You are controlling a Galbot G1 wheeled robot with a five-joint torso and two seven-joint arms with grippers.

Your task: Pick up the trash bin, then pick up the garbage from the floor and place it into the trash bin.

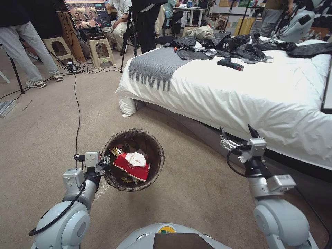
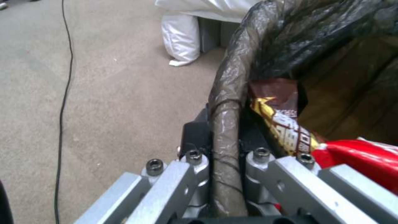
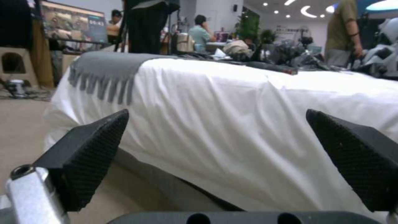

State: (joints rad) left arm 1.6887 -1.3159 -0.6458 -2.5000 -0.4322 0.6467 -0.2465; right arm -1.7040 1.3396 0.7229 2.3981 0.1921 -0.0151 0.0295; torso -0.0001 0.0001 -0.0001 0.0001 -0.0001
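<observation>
1. A carpeted room: tan floor in front of the robot, a bed with a white cover to the right, a grey fringed blanket over its near corner, and black plastic sheets spread across the top. A black cable runs over the carpet on the left.

2. The trash bin sits just ahead of the left arm, held up off the carpet. It already holds garbage: a red-and-white packet on top and a yellow snack wrapper beside it, against the left wall.

3. The left end effector is closed on the bin's left rim. In the left wrist view the bag-covered rim runs straight between the fingers, one outside the wall and one inside.

4. The right end effector hangs free, well to the right of the bin and near the bed's side. Its fingers are spread wide and hold nothing; the right wrist view shows both black fingertips apart, facing the bed cover.

5. No loose garbage can be seen on the carpet. By my judgement the free right arm is the one for any further pickup, with the bin's open mouth lying to its left.
</observation>
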